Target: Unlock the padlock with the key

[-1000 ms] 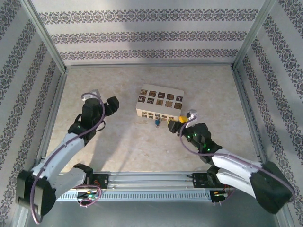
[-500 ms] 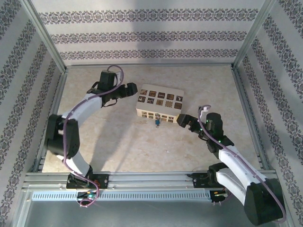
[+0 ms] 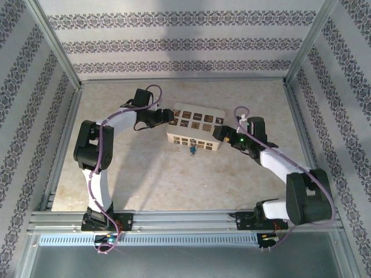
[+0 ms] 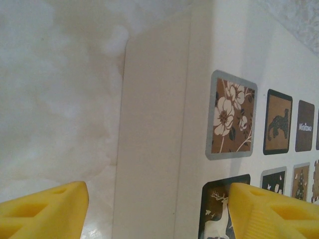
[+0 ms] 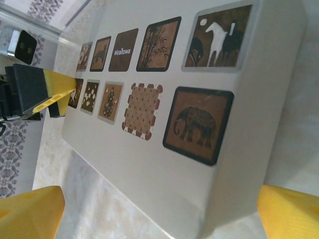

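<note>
The padlock point(image 3: 192, 149) is seen only as a tiny blue speck with a glint of metal. It hangs at the near side of the cream box point(image 3: 194, 124). Its finer detail is too small to be made out, and it is touched by neither claw.

The left gripper point(image 3: 166, 119) is placed at the left end of the box and is released, nothing being grasped. In the left wrist view only the tips of its yellow fingers point(image 4: 45, 209) are shown, the rest being cut off by the lower edge. They are spread wide, with the box's corner between them. One is seen over the table and the other against the lid; whether the lid is touched cannot be told.

The right gripper point(image 3: 220, 134) is placed at the right end of the box, likewise released. Its fingers point(image 5: 30, 211) are cropped at both lower corners of the right wrist view, and the box end is framed between them.

The fingers are matte and wedge-shaped. The box is smooth with rounded edges, and its lid is printed with dark rounded squares showing flowers, an elephant and a horse. The table is faintly marbled beige.
</note>
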`<state>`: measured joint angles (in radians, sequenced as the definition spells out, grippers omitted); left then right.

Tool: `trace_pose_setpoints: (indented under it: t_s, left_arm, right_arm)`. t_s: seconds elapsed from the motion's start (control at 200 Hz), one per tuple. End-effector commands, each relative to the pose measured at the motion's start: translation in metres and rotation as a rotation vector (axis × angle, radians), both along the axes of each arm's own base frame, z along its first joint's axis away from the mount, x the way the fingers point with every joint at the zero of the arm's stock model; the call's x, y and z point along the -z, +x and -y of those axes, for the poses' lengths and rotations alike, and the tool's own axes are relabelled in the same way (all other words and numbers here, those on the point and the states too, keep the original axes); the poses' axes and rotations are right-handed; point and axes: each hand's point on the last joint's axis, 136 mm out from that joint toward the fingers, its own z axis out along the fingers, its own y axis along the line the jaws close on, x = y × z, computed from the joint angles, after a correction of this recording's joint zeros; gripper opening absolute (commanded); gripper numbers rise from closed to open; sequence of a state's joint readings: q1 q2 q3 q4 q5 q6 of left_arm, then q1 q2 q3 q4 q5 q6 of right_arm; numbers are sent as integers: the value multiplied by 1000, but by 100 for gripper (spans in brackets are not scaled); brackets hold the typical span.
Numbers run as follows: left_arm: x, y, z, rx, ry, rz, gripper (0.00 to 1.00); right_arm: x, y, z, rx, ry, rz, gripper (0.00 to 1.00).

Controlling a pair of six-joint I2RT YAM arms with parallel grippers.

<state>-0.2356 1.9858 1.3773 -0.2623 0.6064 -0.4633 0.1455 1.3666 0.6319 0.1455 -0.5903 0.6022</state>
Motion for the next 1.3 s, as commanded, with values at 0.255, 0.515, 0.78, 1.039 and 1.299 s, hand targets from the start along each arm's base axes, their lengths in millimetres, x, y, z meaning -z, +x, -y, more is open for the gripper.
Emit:
trace_pose_setpoints:
  t_s: [0.255, 0.515, 0.78, 1.039, 1.299]
  left_arm:
    - [27, -59, -13, -33, 19, -84, 69]
    - [30, -89, -23, -103, 9, -91, 67]
    - [28, -118, -33, -174, -3, -90, 67]
    - [26, -131, -33, -216, -34, -84, 67]
    - [12, -128, -33, -227, -40, -51, 67]
  right_arm:
    - [-17, 36, -21, -153, 32, 56, 97]
    - [-11, 54, -30, -193, 32, 68, 97]
    - [-10, 64, -41, -224, 16, 96, 97]
    - [-16, 63, -27, -154, -128, 152, 97]
    - [-41, -6, -3, -110, -566, 260, 95]
